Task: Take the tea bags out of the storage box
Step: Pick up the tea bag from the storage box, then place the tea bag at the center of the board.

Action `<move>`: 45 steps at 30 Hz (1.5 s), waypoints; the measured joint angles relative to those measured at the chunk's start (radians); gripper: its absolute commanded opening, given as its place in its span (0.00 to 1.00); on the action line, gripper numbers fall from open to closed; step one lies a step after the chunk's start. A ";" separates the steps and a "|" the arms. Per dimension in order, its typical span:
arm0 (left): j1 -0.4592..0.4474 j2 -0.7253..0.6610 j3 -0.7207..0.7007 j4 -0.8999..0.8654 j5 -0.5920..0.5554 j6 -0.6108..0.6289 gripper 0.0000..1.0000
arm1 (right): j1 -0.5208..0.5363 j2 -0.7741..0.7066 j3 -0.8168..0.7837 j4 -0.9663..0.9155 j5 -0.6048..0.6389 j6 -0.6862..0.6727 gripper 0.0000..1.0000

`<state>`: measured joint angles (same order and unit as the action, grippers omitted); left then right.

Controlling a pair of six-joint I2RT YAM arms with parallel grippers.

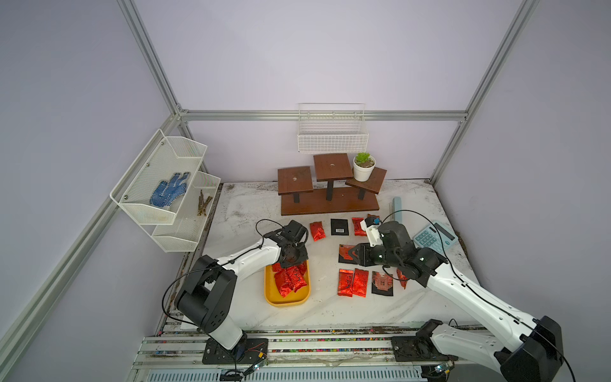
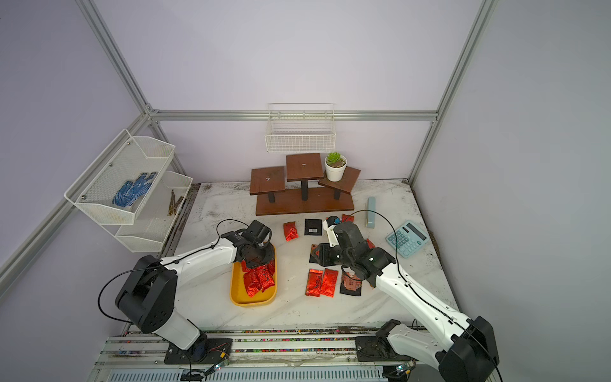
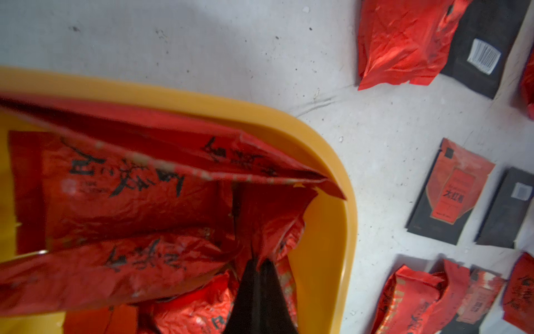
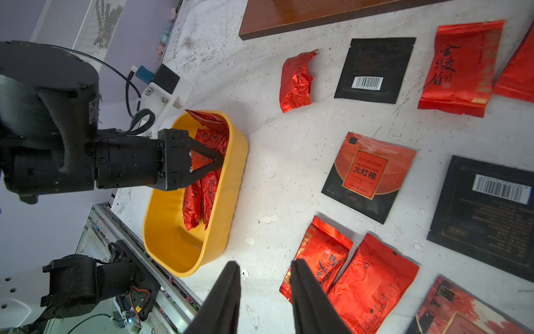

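Left tool (image 4: 220, 159) is clamping a red tea bag (image 3: 268, 219) inside the storage box (image 4: 173, 248); next it probably needs lifting clear onto the tabletop (image 4: 274, 144). Right tool (image 4: 265, 263) is hovering with jaws apart, empty.

Hidden in both top views under own wrist body: fingertips of left gripper (image 1: 291, 262), much of far end of storage box (image 1: 287, 302). Partly masked by right arm (image 1: 463, 291): black sachet (image 1: 345, 253), red sachet (image 1: 401, 277). Cut off by edges of left wrist view, and blurred: nearest tea bags (image 3: 130, 185). Illegible in top views: sachet print.
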<state>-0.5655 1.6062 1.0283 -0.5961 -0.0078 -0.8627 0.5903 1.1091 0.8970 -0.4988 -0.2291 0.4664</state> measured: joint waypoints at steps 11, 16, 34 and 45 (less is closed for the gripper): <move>0.000 -0.163 0.037 -0.153 -0.021 0.040 0.00 | 0.000 -0.002 0.000 0.000 0.000 0.001 0.35; -0.011 -0.203 0.176 -0.235 -0.024 0.067 0.00 | 0.000 -0.015 0.000 0.000 0.000 0.001 0.35; -0.165 0.280 0.620 -0.317 -0.026 0.101 0.00 | -0.001 -0.191 -0.049 -0.072 0.073 -0.001 0.38; -0.183 0.566 0.794 -0.388 -0.105 0.108 0.02 | -0.001 -0.288 -0.082 -0.135 0.087 0.003 0.39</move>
<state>-0.7490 2.1723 1.8225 -0.9844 -0.1131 -0.7547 0.5892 0.8211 0.8150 -0.6334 -0.1417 0.4690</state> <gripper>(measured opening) 0.047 0.386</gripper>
